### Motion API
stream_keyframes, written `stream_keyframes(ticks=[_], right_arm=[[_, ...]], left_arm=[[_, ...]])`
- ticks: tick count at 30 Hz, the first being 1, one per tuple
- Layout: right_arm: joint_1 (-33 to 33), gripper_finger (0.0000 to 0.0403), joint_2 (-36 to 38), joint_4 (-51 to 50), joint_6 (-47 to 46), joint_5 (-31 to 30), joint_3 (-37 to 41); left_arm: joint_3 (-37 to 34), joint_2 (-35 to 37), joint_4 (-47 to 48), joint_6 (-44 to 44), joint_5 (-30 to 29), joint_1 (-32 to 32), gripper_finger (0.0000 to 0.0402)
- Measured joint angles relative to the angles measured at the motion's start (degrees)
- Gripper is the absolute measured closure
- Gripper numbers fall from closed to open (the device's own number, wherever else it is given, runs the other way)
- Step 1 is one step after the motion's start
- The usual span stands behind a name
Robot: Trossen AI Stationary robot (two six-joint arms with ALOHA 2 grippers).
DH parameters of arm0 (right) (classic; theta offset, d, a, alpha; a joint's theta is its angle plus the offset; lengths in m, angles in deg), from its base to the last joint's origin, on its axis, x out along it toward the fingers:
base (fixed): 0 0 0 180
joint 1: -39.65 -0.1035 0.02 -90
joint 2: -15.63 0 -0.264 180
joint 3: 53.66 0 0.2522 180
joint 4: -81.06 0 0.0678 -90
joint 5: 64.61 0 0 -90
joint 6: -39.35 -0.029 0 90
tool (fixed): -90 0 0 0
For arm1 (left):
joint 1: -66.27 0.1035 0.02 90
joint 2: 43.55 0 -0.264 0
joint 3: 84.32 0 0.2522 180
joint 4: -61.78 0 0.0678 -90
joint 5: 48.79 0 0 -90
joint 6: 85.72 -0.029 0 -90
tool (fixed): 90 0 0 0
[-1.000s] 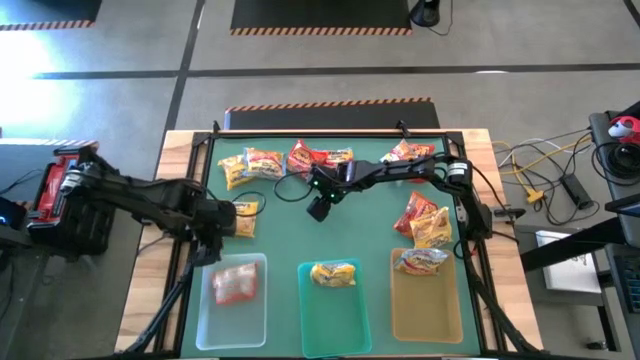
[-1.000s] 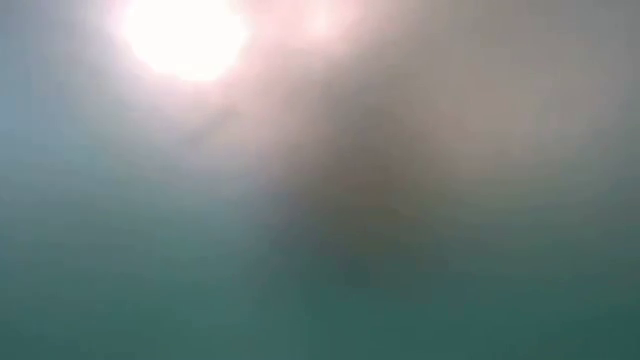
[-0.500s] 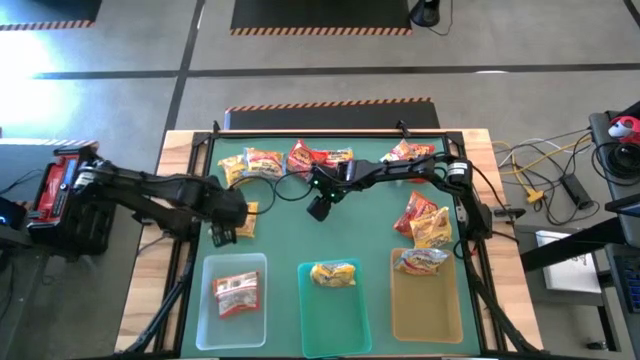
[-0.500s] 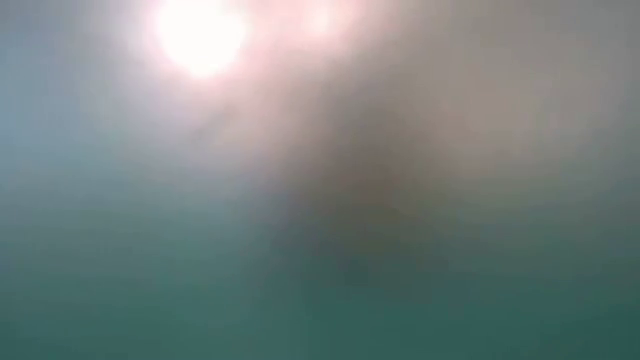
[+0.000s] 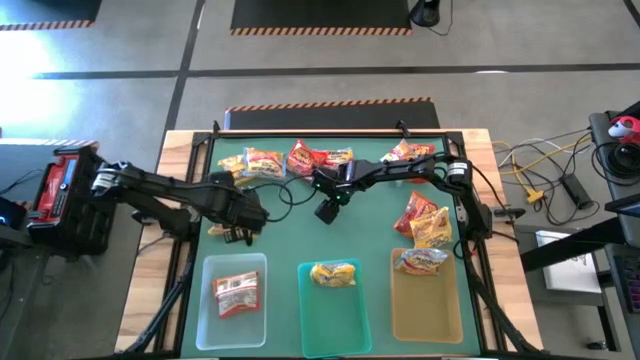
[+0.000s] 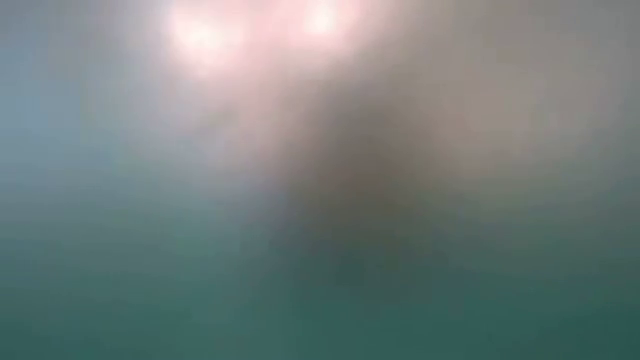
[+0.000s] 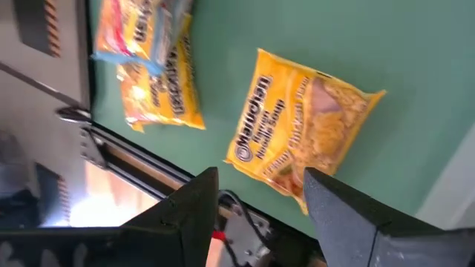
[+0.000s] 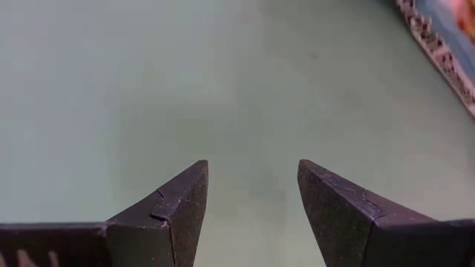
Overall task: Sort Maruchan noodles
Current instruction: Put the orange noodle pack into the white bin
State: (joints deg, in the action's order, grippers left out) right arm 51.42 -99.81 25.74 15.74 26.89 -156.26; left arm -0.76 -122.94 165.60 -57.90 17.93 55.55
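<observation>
Left gripper [image 5: 238, 232] sits just above the clear tray [image 5: 207, 318], at the far side of that tray, over the green mat. Fingers [image 7: 343, 215] apart, nothing between them in the left wrist view. Just ahead of them lies a yellow packet [image 7: 300, 130], flat on the mat; in the high view this packet is hidden under the arm. Two more yellowish packets [image 7: 152, 67] lie beyond it near the mat's edge, partly cut off by the frame.

Right gripper [image 5: 328, 209] hangs over bare mat, farther from the clear tray, toward the counter's middle. Its fingers [image 8: 172, 211] are apart, with only green mat seen between them (empty).

Clear tray holds one red packet [image 5: 236, 294]. Beside it the teal tray [image 5: 310, 325] holds one yellow packet [image 5: 334, 273]. The amber tray [image 5: 420, 315], farthest from the clear tray, holds one orange-and-white packet [image 5: 419, 261] at its far end.

Loose packets along the far edge of the mat: a yellow pair [image 5: 254, 164], a red one [image 5: 318, 157], another reddish one [image 5: 409, 152]. Two more, red and yellow [image 5: 424, 220], lie just beyond the amber tray.

Low view is a blur of teal and glare; nothing can be made out there.
</observation>
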Motion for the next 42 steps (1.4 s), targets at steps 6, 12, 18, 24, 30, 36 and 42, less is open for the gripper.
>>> stream_keyframes(ticks=[6, 12, 18, 24, 30, 36, 42], right_arm=[[0.0, 0.0202, 0.0, -3.4, 0.0, 0.0, 0.0], [1.7, 0.0202, 0.3, -3.6, 0.1, 0.0, 0.0], [3.3, 0.0202, 0.3, -3.5, 1.1, 0.0, 0.0], [4.7, 0.0202, 0.3, -2.9, 0.6, 3.0, 0.0], [5.0, 0.0202, 0.3, -1.3, 4.2, 5.6, 0.0], [7.5, 0.0202, 0.3, -1.2, 9.2, 3.9, 0.0], [11.2, 0.0202, 0.4, -0.8, 13.9, 4.1, -1.0]], left_arm=[[2.1, -1.6, -0.1, -3.0, -4.5, 0.3, 0.022], [2.1, -1.5, -1.6, -4.8, -7.7, 5.5, 0.022], [2.9, -3.1, -2.8, -8.1, -7.9, 13.2, 0.0226], [3.1, -4.9, -11.3, -14.9, -7.8, 19.3, 0.0238], [3.0, -6.7, -24.5, -18.7, -1.6, 27.2, 0.0242], [3.4, -9.9, -38.5, -15.7, 8.7, 32.3, 0.0243], [3.3, -14.1, -42.0, -9.6, 10.5, 33.3, 0.0243]])
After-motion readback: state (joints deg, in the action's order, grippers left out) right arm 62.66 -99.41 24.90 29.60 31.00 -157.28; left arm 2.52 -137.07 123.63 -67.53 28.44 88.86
